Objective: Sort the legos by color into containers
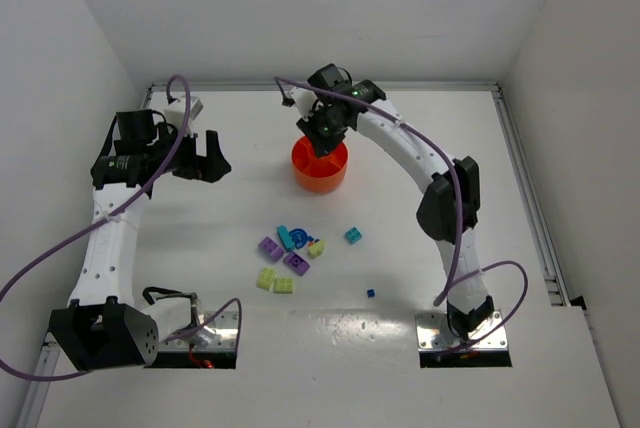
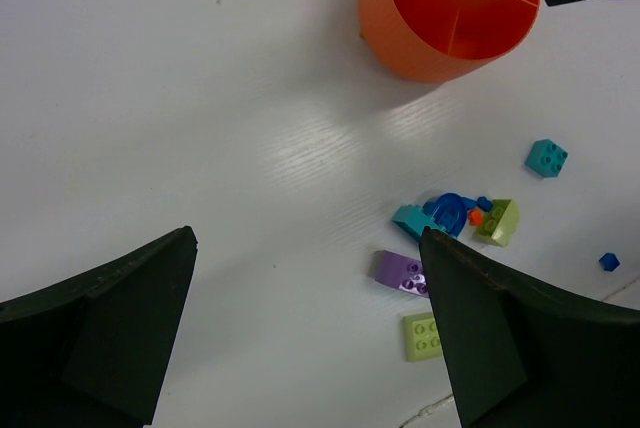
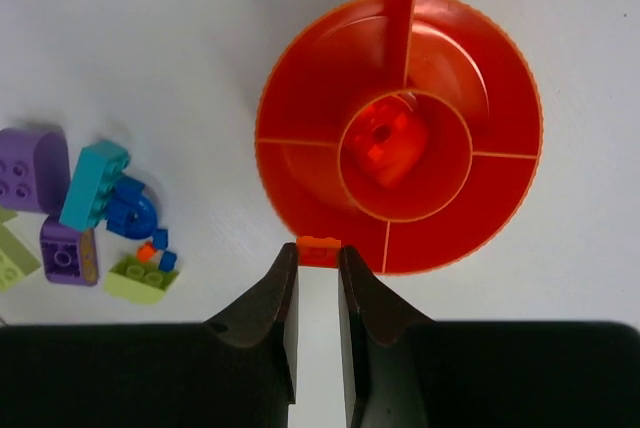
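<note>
The right tool [image 3: 318, 283] is almost closed, its two black fingertips pinching a tiny orange plastic brick [image 3: 320, 248] between them. It hangs over the round orange plastic bowl [image 3: 330, 58], which stands on the white bench [image 1: 150, 248] towards the far middle. In the right wrist view the pinched brick lines up with the bowl's near rim, close to a divider between two wedge compartments (whether it touches the rim cannot be told). The bowl is split into wedges around a central round cup, and in that cup lies one orange-red studded brick [image 3: 390, 143].

The left tool [image 2: 310, 328] stands wide open with nothing between its fingers. It hovers over the bench to the left of the bowl, apart from it.

The other bricks lie loose on the bench, nearer the arm bases than the bowl. In a cluster are:
- a rounded purple brick [image 1: 270, 246]
- a long teal brick [image 1: 285, 236] leaning against a blue arch piece [image 1: 297, 240]
- a lime sloped brick [image 1: 316, 247], with a tiny orange bit [image 3: 147, 251] just beside it
- a second purple brick [image 1: 296, 263]
- two lime-yellow studded bricks side by side, one to the left [image 1: 266, 278] and one to the right [image 1: 284, 285]

A square teal brick [image 1: 353, 235] sits alone to the right of the cluster. A tiny dark-blue brick [image 1: 370, 293] lies nearer the right arm's base.
</note>
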Controlling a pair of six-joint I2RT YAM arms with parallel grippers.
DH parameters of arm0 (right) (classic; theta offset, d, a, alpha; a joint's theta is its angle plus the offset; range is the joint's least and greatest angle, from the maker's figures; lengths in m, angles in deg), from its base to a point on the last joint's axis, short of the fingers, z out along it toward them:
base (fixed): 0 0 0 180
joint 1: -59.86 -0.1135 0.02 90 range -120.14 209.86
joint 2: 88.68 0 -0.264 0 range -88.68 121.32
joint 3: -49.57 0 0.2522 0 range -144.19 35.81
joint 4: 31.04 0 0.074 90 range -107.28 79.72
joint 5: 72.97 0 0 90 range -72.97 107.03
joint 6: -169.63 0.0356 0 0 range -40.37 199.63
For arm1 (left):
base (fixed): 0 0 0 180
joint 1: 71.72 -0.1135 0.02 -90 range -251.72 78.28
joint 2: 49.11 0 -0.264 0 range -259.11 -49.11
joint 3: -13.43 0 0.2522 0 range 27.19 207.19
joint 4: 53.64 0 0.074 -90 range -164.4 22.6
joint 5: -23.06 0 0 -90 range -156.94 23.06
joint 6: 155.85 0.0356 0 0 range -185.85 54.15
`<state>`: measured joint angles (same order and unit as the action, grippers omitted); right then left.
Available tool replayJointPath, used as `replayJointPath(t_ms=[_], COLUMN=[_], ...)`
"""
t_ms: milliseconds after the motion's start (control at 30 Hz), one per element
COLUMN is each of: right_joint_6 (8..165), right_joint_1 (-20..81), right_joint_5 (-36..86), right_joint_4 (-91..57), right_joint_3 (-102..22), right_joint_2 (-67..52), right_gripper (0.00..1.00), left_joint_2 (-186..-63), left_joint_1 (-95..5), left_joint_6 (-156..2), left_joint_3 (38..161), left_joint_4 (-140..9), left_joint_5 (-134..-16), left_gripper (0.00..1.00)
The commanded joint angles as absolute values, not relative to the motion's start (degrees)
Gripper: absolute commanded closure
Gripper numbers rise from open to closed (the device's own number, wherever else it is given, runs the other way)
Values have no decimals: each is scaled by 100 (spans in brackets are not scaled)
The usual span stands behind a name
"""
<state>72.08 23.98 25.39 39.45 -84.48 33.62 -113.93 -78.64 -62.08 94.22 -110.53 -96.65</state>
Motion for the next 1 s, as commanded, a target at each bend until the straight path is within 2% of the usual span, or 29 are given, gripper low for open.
replayJointPath(t_ms=[0,333,367,500,633,733,833,900,967], right_joint_6=[7348,7348,7348,7348,7348,7401,7401,7401,7401], right_joint_1=[2365,2418,2418,2418,2418,2418,2418,2418,2418], right_joint_5=[2362,2125,2064,2063,1950,1949,1949,1897,1896], right_joint_4=[3844,3844,3844,3844,3844,3844,3844,3844,3844], right_joint_3=[-8881,-9514,-9567,-9567,-9567,-9567,-9567,-9506,-9340], right_joint_2=[3543,4139,4192,4193,4193,4193,4193,4115,3748], right_gripper=[97,97,95,78,72,62,56,56,61], left_joint_2=[-11371,-11371,-11371,-11371,-11371,-11371,-11371,-11319,-11319], left_joint_1=[-7937,-7937,-7937,-7937,-7937,-7937,-7937,-7937,-7937], left_joint_6=[-6269,-6322,-6322,-6322,-6322,-6322,-6322,-6322,-6322], left_joint_3=[9522,9469,9469,9417,9417,9417,9417,9417,9417], left_joint_4=[-10914,-10809,-10809,-10809,-10809,-10809,-10809,-10809,-10809], left_joint_5=[-9673,-9673,-9673,-9735,-9735,-9735,-9735,-9735,-9735], left_gripper=[0,0,0,0,0,0,0,0,0])
